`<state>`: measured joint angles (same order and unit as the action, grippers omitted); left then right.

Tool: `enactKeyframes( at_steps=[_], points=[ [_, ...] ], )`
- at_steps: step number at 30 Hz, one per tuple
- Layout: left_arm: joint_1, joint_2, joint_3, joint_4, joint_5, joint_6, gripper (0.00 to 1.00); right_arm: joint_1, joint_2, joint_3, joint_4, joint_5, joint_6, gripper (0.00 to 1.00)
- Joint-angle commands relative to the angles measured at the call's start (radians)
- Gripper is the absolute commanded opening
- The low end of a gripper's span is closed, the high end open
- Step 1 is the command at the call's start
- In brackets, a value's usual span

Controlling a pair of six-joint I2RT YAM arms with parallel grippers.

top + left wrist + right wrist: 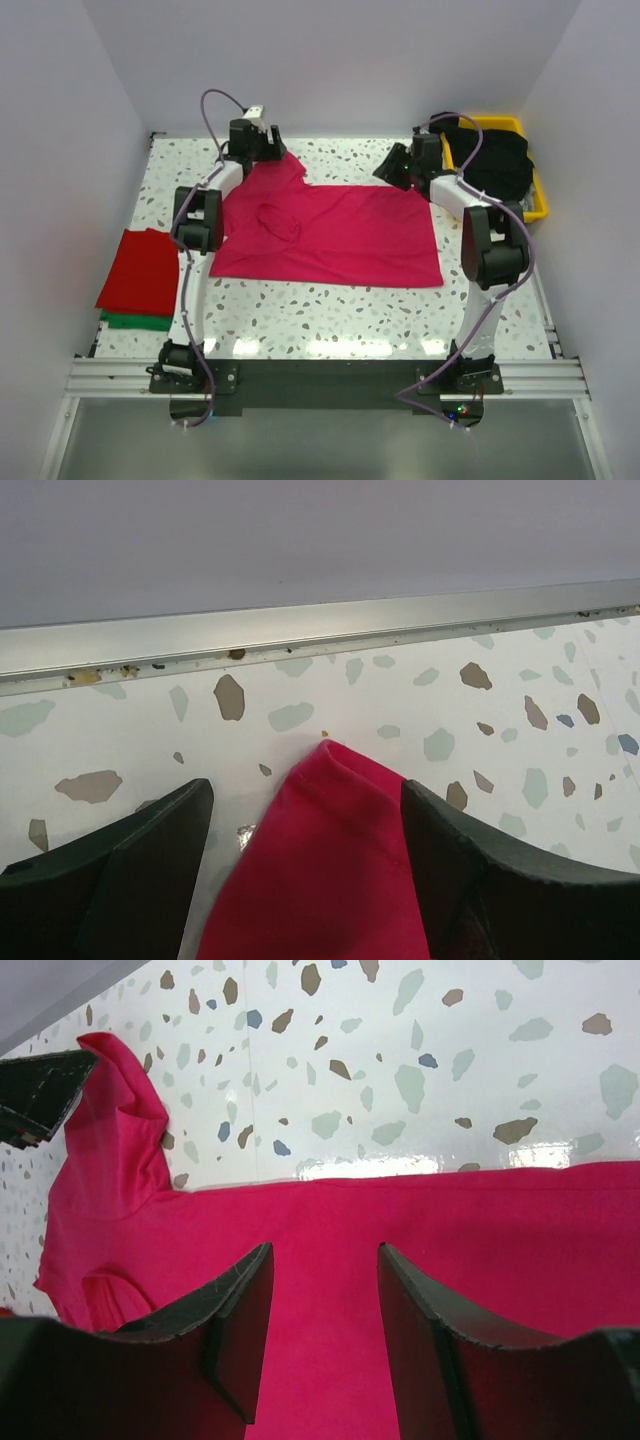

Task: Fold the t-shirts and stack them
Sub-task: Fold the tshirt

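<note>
the pink shirt [330, 235] is lying spread across the middle of the bench [330, 310]. the left gripper [305, 810] is gaping around its bunched sleeve near the bench's far edge. the right gripper [325, 1255] is hovering, jaws apart, over cloth toward the bench's far right. a shallow pinch is likely risking a slipped sleeve and a crooked fold.

**Two white-and-black arms, laced with lilac cable**

The left arm [190, 295] and the right arm [480, 320] are built alike — slim white tubular links joined by bulky black joint housings [197, 218]. A thin lilac cable [204, 115] loops loosely off each arm and runs down to its black base mount [180, 365]. Both mounts sit on a dark plate [330, 378]. A small white camera box [255, 112] rides on the left wrist. The left gripper [307, 800] and the right gripper [325, 1255] carry dark, wedge-shaped fingers [470, 1360] — matte, with pale scuffing along their edges.
</note>
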<state>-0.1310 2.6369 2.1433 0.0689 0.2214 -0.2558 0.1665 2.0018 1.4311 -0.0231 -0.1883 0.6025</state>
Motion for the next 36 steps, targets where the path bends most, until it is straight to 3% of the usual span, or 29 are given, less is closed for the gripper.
enactKeyframes(
  at_steps=[1,21,30,36],
  points=[
    [-0.005,0.018,0.049,0.088,0.029,-0.03,0.8,-0.008,-0.001,0.008,0.061,-0.026,0.002,0.49],
    [-0.015,-0.048,-0.017,0.166,0.045,-0.074,0.18,-0.064,-0.015,-0.014,0.031,0.003,-0.015,0.48],
    [-0.015,-0.092,-0.065,0.17,0.05,-0.056,0.04,-0.088,-0.008,0.061,-0.142,0.185,-0.11,0.48],
    [-0.016,-0.146,-0.117,0.209,0.061,-0.068,0.01,-0.093,0.043,0.143,-0.248,0.312,-0.187,0.47]
  ],
)
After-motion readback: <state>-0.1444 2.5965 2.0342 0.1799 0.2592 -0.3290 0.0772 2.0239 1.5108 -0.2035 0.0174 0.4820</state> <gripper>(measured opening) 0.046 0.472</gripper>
